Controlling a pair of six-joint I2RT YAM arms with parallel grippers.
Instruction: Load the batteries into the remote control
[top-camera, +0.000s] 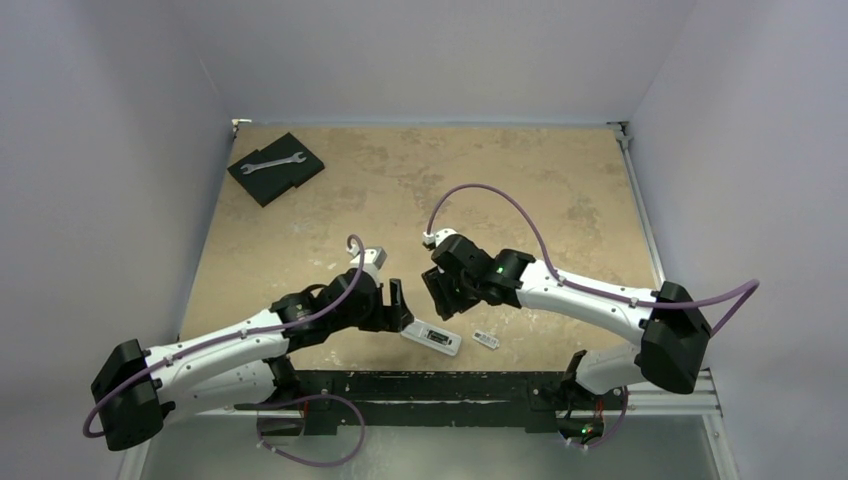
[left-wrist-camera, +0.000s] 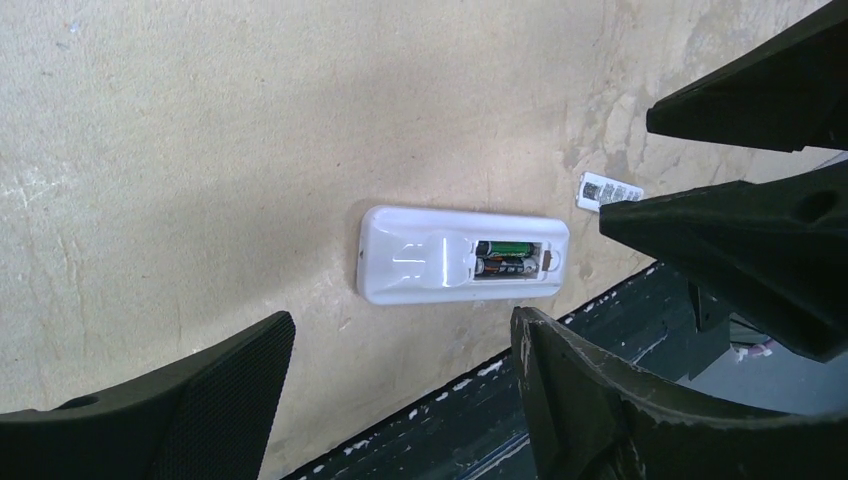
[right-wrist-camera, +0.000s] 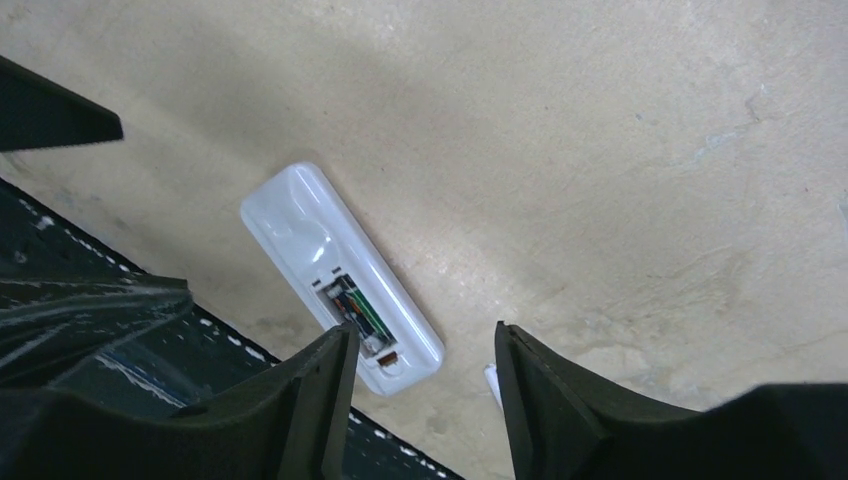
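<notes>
The white remote control (top-camera: 431, 338) lies back-up near the table's front edge, its bay uncovered. Two dark batteries (left-wrist-camera: 508, 258) sit side by side inside the bay; they also show in the right wrist view (right-wrist-camera: 358, 311). The remote shows in the left wrist view (left-wrist-camera: 462, 255) and the right wrist view (right-wrist-camera: 335, 268). My left gripper (top-camera: 398, 305) is open and empty, just left of the remote. My right gripper (top-camera: 441, 297) is open and empty, hovering just above and behind the remote.
A small white cover piece (top-camera: 486, 340) with print lies right of the remote, also in the left wrist view (left-wrist-camera: 608, 189). A wrench (top-camera: 271, 160) rests on black pads (top-camera: 277, 170) at the far left. The dark table rail (top-camera: 450, 385) runs along the front.
</notes>
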